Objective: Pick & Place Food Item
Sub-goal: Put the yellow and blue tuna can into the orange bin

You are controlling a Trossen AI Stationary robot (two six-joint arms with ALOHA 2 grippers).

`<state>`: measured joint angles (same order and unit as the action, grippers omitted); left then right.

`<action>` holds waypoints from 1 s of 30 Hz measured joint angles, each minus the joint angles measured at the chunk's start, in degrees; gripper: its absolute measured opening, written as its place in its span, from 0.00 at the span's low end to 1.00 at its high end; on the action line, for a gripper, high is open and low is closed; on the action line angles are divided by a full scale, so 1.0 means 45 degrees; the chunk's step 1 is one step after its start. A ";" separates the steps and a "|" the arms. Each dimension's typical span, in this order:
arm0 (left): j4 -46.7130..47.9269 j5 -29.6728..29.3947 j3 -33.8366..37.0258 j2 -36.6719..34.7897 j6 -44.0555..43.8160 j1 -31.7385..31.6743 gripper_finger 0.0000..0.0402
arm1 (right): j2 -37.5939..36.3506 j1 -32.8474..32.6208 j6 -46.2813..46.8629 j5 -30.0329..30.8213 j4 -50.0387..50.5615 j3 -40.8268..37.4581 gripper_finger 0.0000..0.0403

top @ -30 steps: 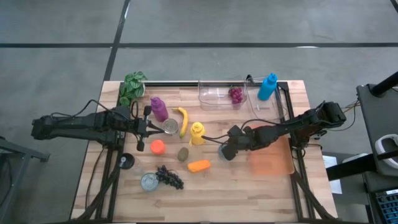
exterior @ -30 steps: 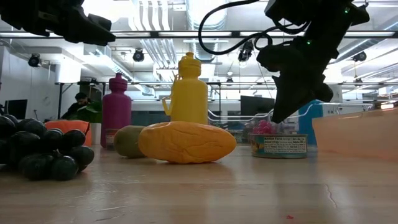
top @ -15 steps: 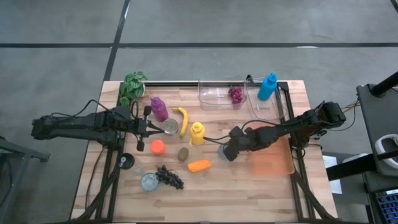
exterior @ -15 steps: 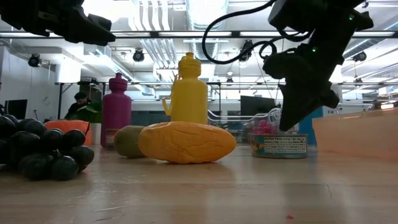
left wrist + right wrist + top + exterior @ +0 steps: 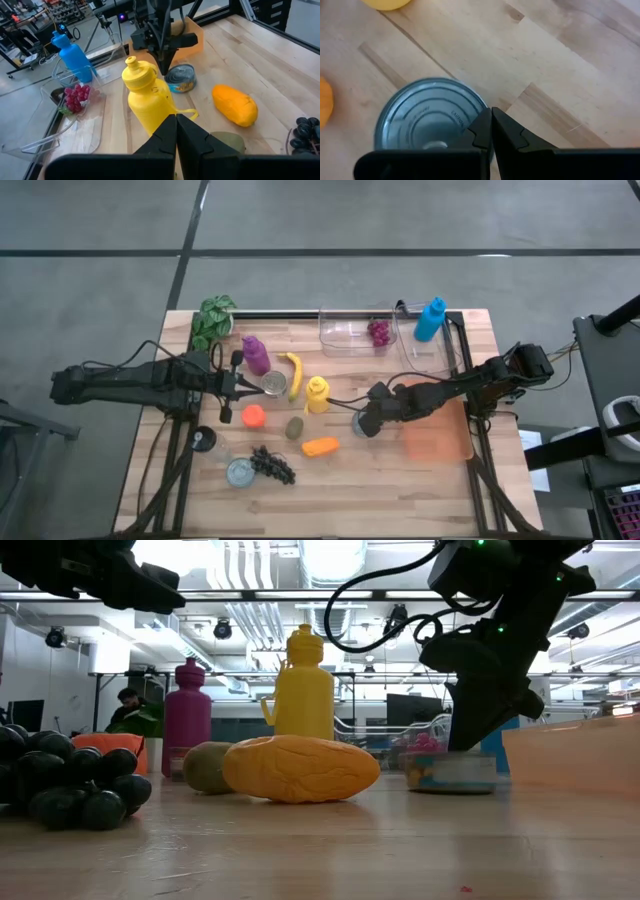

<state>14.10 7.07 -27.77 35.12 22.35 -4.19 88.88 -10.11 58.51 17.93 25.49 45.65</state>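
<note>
The right gripper [image 5: 363,424] hangs just over the flat tin can [image 5: 427,117] near the middle of the table, fingers pressed together and holding nothing; I'd judge this the approach, before any grasp; next the fingers must spread and straddle the rim; the can sits upright on its base, lid facing up, round, so no long axis to speak of; the left gripper [image 5: 246,387] waits beside the purple bottle [image 5: 255,355], fingers together

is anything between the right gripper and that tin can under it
Nothing visible. The right gripper, fingers shut, hangs directly over the rim of the tin can, beside the yellow bottle.
</note>
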 joint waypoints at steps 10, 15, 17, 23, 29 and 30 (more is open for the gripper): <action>0.0017 -0.0001 0.0000 0.0004 0.0001 0.0000 0.03 | 0.0000 0.0010 0.0310 -0.0005 0.0058 -0.0005 0.02; 0.0016 0.0000 0.0000 0.0003 0.0005 0.0004 0.03 | 0.0005 0.0010 0.0334 0.0011 0.0075 -0.0010 0.02; 0.0011 0.0000 0.0000 0.0004 0.0010 0.0000 0.03 | 0.0005 0.0010 0.0334 0.0016 0.0075 -0.0010 0.02; -0.0013 -0.0001 0.0000 0.0004 0.0039 0.0001 0.03 | 0.0044 0.0010 0.0650 0.0035 0.0331 -0.0044 0.02; -0.0011 0.0000 0.0000 0.0004 0.0039 0.0000 0.03 | 0.0073 0.0053 0.0860 -0.0085 0.0276 -0.0263 0.02; -0.0013 0.0000 0.0000 0.0004 0.0039 0.0000 0.03 | 0.0073 0.0081 0.0863 -0.0085 0.0315 -0.0305 0.02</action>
<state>14.04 7.07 -27.77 35.14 22.52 -4.19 89.21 -9.74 62.39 17.55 26.90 44.27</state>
